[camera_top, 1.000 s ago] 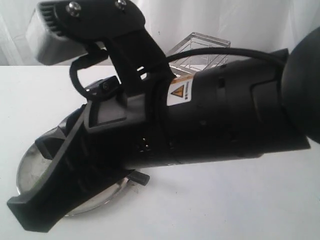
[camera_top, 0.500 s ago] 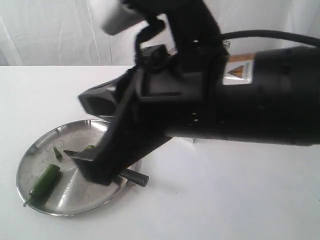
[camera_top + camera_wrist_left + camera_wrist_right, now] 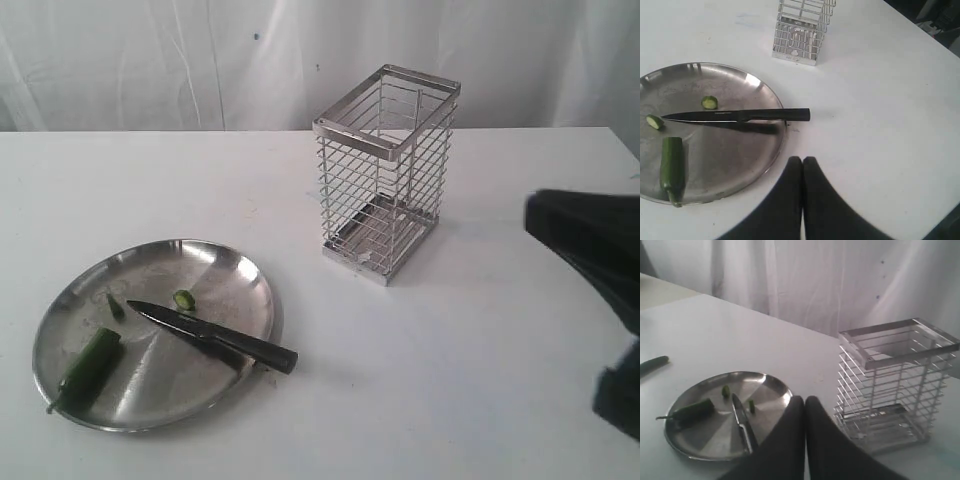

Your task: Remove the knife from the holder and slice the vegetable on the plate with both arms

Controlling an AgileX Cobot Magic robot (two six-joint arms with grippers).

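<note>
Both pincers are closed and empty. The left pincer [image 3: 802, 164] hangs over the desk [image 3: 450, 380] just off the rim of the plate [image 3: 240, 265]. The right pincer [image 3: 805, 404] points between plate and holder [image 3: 385, 170], touching neither.

A second ago a black arm filled the exterior view, low over the plate. It has since pulled away, and only a dark blur of that arm [image 3: 590, 250] shows at the right edge. The knife [image 3: 215, 337] is left lying free, its blade flat across the plate and its handle sticking out past the rim toward the holder side.

The vegetable [image 3: 88, 366] lies on the far side of the plate from the handle, with its stem at the rim. Two small cut pieces [image 3: 185, 299] sit apart from it, one on each side of the blade tip. The holder stands upright and empty, well apart from the plate. Judging by this, the slicing looks done and the knife has been let go, so little seems left.

The desk is plain white and matte. A white curtain [image 3: 150, 60] hangs behind it. In the right wrist view a dark green thing [image 3: 652, 365] lies on the desk away from the plate, too blurred to name.
</note>
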